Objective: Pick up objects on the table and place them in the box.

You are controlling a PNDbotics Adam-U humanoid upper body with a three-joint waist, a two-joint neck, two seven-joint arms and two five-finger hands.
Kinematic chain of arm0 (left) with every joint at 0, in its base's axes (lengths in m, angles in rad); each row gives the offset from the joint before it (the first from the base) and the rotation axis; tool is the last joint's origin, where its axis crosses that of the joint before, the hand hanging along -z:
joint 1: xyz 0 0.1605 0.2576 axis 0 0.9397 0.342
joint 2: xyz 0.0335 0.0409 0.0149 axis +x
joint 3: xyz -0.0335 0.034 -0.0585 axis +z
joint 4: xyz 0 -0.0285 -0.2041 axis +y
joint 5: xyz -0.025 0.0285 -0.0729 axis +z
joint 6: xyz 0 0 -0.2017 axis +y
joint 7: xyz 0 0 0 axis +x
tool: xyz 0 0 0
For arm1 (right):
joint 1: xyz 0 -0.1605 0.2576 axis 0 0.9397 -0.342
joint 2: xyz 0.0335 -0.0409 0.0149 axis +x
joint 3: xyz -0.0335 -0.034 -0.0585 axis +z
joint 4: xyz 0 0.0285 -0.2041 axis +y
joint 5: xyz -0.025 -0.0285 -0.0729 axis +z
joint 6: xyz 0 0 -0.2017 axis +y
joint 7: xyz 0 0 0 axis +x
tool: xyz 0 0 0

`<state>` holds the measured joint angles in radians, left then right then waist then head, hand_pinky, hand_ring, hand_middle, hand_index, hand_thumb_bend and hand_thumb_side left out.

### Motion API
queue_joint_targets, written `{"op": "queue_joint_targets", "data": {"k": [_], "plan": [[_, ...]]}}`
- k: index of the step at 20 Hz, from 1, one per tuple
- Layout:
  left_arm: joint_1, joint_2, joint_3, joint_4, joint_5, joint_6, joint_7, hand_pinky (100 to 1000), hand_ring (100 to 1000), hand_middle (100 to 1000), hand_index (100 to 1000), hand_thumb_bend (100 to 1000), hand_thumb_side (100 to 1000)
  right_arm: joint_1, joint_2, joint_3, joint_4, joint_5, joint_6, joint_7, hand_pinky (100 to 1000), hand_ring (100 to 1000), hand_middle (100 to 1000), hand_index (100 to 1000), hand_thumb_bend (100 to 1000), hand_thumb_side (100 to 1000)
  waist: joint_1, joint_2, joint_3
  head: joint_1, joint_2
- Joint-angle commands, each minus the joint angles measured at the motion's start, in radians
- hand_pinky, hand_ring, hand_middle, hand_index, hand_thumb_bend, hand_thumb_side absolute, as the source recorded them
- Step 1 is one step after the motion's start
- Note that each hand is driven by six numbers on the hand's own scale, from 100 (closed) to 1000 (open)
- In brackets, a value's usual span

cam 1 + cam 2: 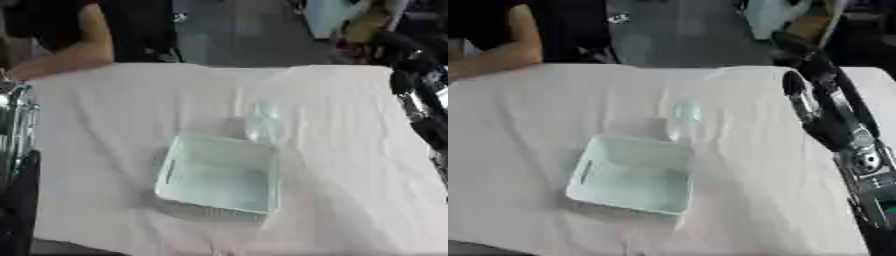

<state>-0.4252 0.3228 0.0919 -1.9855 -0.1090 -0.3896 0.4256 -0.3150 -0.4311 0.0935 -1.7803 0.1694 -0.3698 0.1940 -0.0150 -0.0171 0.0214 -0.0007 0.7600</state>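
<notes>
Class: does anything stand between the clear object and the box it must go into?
Nothing visible does. The clear object stands on the white cloth just beyond the far rim of the box, with no other thing between them.

White cloth-covered table [105,150], grey floor [236,35] beyond, dark furniture at far edge.

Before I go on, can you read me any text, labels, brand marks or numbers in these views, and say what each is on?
None can be read.
Box: pale green, no marking visible.
Clear object behind the box: blurred, no label can be made out.
White cloth over the table: plain.
Right arm: a small green patch near the lower right edge, too blurred to read as text.
</notes>
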Motion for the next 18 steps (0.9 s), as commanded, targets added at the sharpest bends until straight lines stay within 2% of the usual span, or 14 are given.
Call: {"op": "queue_joint_targets", "data": {"k": [1,12,18], "plan": [[-0.021,0.016,-0.001,-0.014,0.004,-0.001,-0.003,578,627,682,792,254,660,-0.010,-0.018,-0.014,-0.017,0.003,-0.001,-0.005,830,962,933,956,100,845,0.000,-0.010,-0.002,-0.002,-0.013],[-0.021,0.017,0.000,-0.014,0.006,0.000,-0.004,578,627,682,791,253,662,-0.015,-0.016,-0.014,-0.011,0.007,0.000,-0.007,828,961,930,956,100,846,0.000,-0.009,-0.001,-0.005,-0.015],[-0.021,0.017,0.001,-0.014,0.007,-0.002,-0.006,578,627,681,791,253,661,-0.018,-0.016,-0.015,-0.014,0.012,0.000,-0.006,828,961,930,956,100,827,0.000,-0.008,0.003,-0.005,-0.027]]}}
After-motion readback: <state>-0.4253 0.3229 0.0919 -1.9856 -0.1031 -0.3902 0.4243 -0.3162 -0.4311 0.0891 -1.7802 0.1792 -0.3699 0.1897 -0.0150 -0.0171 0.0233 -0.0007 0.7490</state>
